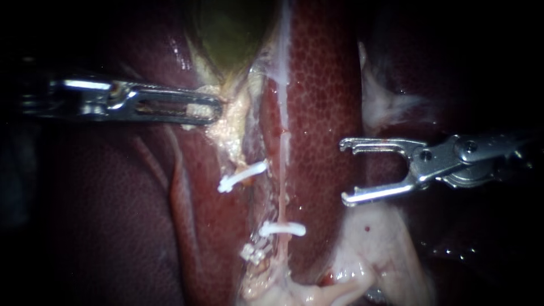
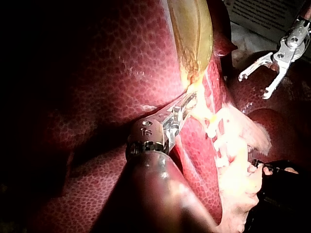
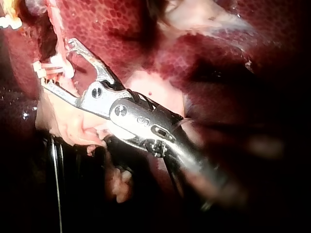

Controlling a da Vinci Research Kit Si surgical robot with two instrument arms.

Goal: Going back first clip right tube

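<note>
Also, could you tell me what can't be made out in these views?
Left tool: tip sunk in pale tissue, endoscope and left wrist views; its hold is unclear.
Gallbladder: cut off by the endoscope view's top edge.
Right tube: below its clip, lost in pale tissue.
Right tool: its shaft is blurred, right wrist view.

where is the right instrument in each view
endoscope view: right instrument enters from the right, level with the upper white clip.
left wrist view: far ahead of the left instrument, beyond the clips.
right wrist view: in the foreground, a clip just ahead.
shared landmark: the white clips.
</note>
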